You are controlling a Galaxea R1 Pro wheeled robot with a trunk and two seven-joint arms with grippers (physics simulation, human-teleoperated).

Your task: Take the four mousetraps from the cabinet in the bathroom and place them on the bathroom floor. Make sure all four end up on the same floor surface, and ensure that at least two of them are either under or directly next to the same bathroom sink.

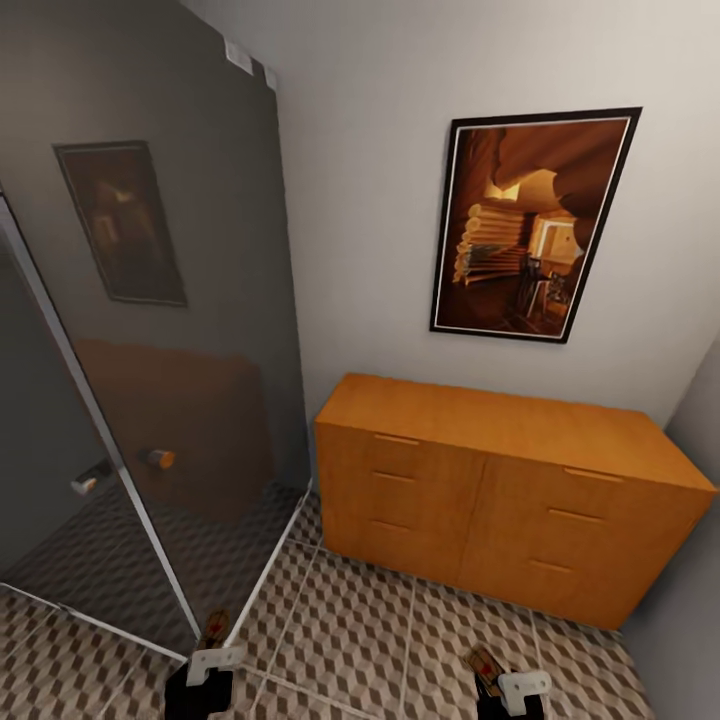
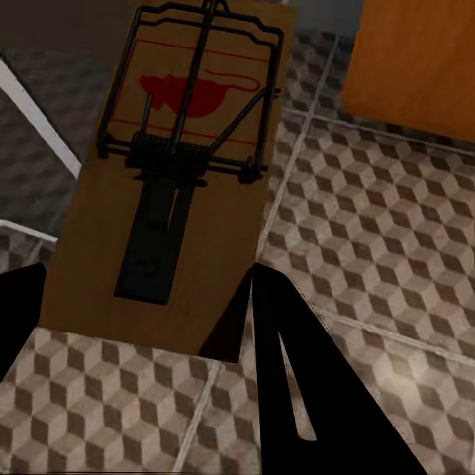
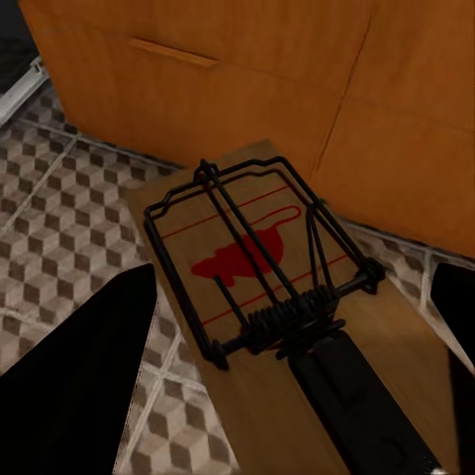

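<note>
My left gripper (image 1: 212, 648) is shut on a mousetrap (image 1: 213, 630), a brown board with a dark wire bar and a red mouse print (image 2: 173, 168), held between black fingers (image 2: 297, 396) above the bathroom floor (image 2: 396, 228). My right gripper (image 1: 498, 678) is shut on a second mousetrap (image 1: 487, 663); the right wrist view shows its board (image 3: 262, 267) between the fingers (image 3: 79, 376). The orange-brown cabinet (image 1: 500, 490) stands ahead against the wall, all its drawer fronts shut. Cube-pattern bathroom floor (image 1: 400, 620) lies between me and it. The bathroom sink is out of view.
A tall glass shower door (image 1: 170, 330) with a metal frame and a knob (image 1: 158, 459) stands at the left, its lower edge close to my left gripper. A framed picture (image 1: 530, 225) hangs above the cabinet. A grey wall closes the right side.
</note>
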